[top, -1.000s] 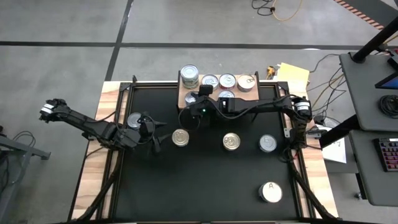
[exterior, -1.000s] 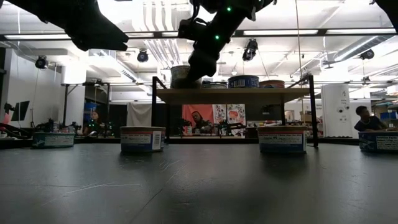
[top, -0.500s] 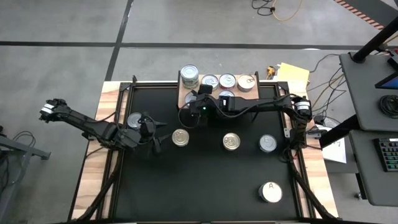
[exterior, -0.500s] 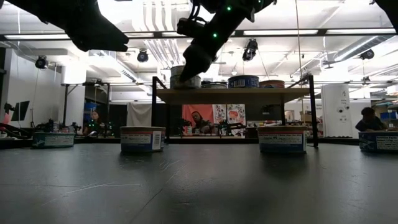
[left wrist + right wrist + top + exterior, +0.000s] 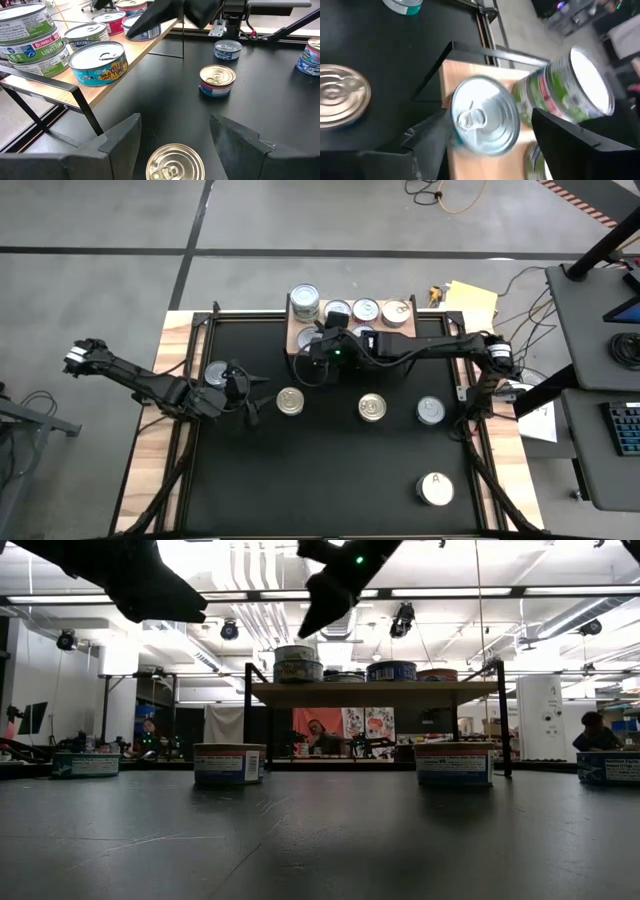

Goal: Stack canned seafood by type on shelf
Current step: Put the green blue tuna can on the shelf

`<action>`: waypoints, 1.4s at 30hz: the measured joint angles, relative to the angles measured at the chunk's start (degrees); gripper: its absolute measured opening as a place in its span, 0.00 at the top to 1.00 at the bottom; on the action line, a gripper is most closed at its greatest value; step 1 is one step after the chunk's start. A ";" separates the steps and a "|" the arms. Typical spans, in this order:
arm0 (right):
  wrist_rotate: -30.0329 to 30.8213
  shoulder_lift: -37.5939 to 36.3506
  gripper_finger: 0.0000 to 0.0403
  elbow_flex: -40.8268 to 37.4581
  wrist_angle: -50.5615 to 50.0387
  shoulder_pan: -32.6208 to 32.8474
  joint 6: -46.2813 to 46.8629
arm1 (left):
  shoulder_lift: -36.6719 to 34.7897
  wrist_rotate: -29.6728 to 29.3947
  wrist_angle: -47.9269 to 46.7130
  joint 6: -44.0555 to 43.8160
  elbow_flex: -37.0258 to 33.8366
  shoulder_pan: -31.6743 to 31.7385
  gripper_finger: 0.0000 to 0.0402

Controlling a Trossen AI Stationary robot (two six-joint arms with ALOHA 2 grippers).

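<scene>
Right gripper (image 5: 322, 343) over shelf (image 5: 296, 340), fingers spread (empty); left gripper (image 5: 246, 392) low over table, fingers spread.

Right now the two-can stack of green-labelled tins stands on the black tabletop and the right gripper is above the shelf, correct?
Not quite. The two-can stack stands on the shelf, not on the tabletop, as the low view shows. The right gripper is indeed above the shelf.

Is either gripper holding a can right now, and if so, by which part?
Neither. The right gripper and the left gripper are both open and empty.
</scene>
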 joint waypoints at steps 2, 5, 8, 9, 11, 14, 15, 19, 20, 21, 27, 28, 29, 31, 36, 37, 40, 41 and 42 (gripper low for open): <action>-0.03 -1.18 0.37 -0.02 -3.88 0.12 2.57 | 0.00 0.00 -0.04 0.26 0.00 0.00 0.45; -0.08 -3.04 0.50 -0.74 -9.00 0.29 7.49 | 0.00 0.00 -0.15 0.96 0.00 0.00 0.45; -0.11 -4.58 0.64 -3.26 -9.96 1.18 11.84 | 0.02 0.02 -0.20 2.57 0.00 0.00 0.45; -0.27 -4.74 0.69 -4.53 -9.65 1.74 12.91 | 0.02 0.02 -0.08 3.40 0.00 0.02 0.45; -0.50 -4.79 0.79 -7.81 -6.56 2.98 14.51 | 0.02 0.04 -0.07 5.87 0.00 0.02 0.45; -0.57 -4.79 0.92 -13.94 4.45 4.95 14.88 | 0.02 0.14 -0.08 9.79 0.00 0.02 0.45; -0.48 -4.79 0.95 -15.89 9.39 5.53 14.08 | 0.02 0.15 -0.06 11.05 0.00 0.02 0.45; 2.72 -4.79 0.97 -20.88 20.51 6.88 13.20 | 0.02 0.15 -0.07 16.22 0.00 0.02 0.45; 2.79 -4.79 0.97 -20.96 20.80 6.87 13.20 | 0.02 0.14 -0.04 16.88 0.00 0.02 0.45; 2.95 -4.82 0.97 -20.95 21.16 6.83 13.28 | 0.02 0.15 -0.05 17.29 0.00 0.02 0.45; 3.19 -4.89 0.97 -20.94 21.15 6.69 14.54 | 0.02 0.13 -0.21 18.64 0.00 0.02 0.45; 3.78 -4.89 0.97 -20.94 21.17 6.69 15.11 | 0.02 0.13 -0.39 18.67 0.00 0.02 0.45; 5.11 -4.89 0.97 -20.94 21.15 6.71 15.88 | 0.02 0.13 -0.52 18.67 0.00 0.02 0.45; 7.55 -4.89 0.97 -20.94 21.08 6.63 17.25 | 0.02 0.12 -0.91 18.69 0.00 0.02 0.45; 8.10 -4.89 0.97 -20.94 21.10 5.52 17.73 | 0.02 0.11 -0.92 18.86 0.00 0.02 0.45; 8.28 -5.01 0.97 -20.94 21.05 5.47 17.10 | 0.02 0.09 -0.92 18.74 0.00 0.02 0.45; 9.31 -6.13 0.97 -18.80 18.82 5.60 13.75 | 0.02 0.09 -0.90 16.69 0.00 0.02 0.45; 9.94 -6.74 0.97 -17.32 17.52 5.70 13.20 | 0.02 0.07 -0.90 15.91 0.00 0.02 0.45; 11.02 -7.44 0.97 -15.47 16.08 5.72 12.19 | 0.02 0.06 -0.90 15.26 0.00 0.02 0.45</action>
